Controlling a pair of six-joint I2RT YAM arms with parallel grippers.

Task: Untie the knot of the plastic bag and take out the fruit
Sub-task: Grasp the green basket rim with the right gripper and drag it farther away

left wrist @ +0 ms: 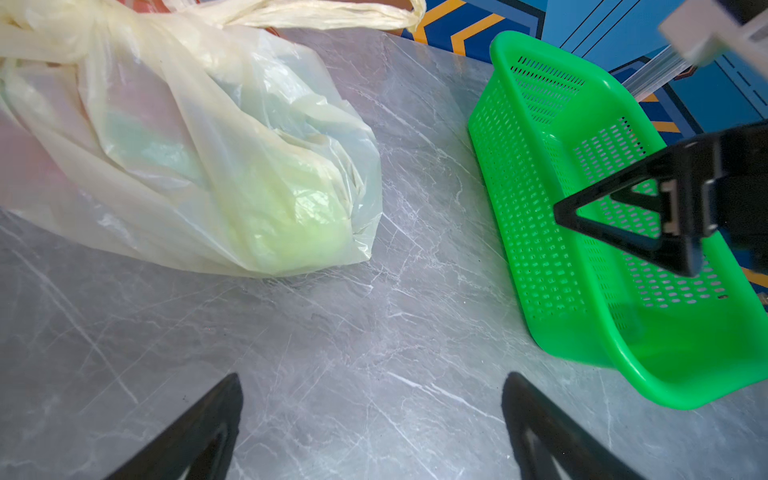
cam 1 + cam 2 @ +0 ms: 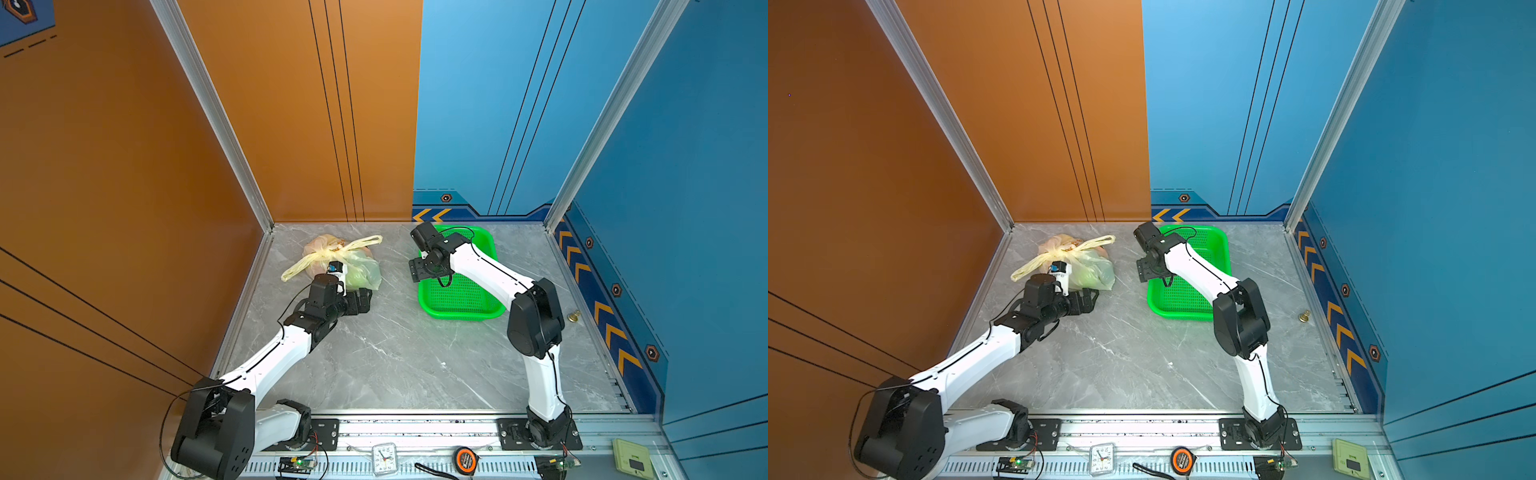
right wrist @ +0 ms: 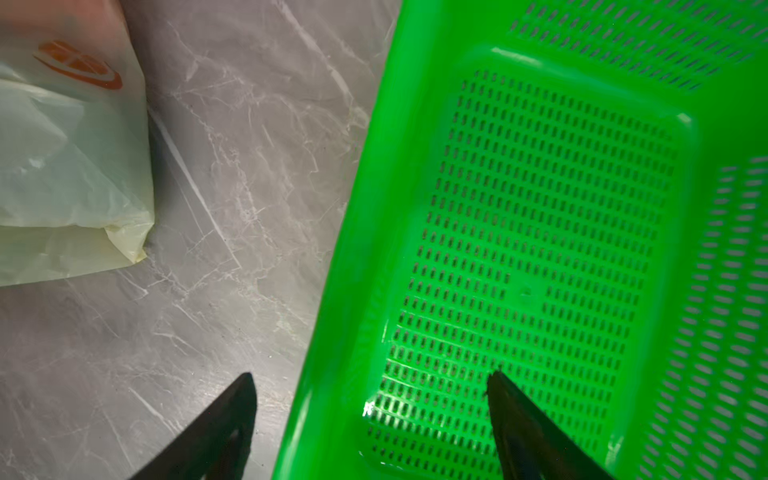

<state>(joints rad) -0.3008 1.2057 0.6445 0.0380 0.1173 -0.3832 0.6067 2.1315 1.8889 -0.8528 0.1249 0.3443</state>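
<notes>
Noted: plastic bag [image 2: 353, 270] at centre left in both top views, on counter [image 2: 395, 353]; knot [image 2: 333, 249] tied, fruit [image 1: 291, 216] enclosed. Spread, empty: left pincer [image 1: 372, 376], right pincer [image 3: 370, 374]. Risk judged: film torn or bag dragged if knot pulled unbraced; green basket [image 2: 457, 316] rim snagged by right pincer.

Left end effector [image 1: 372, 375] spread wide, right end effector [image 3: 370, 373] parted
</notes>
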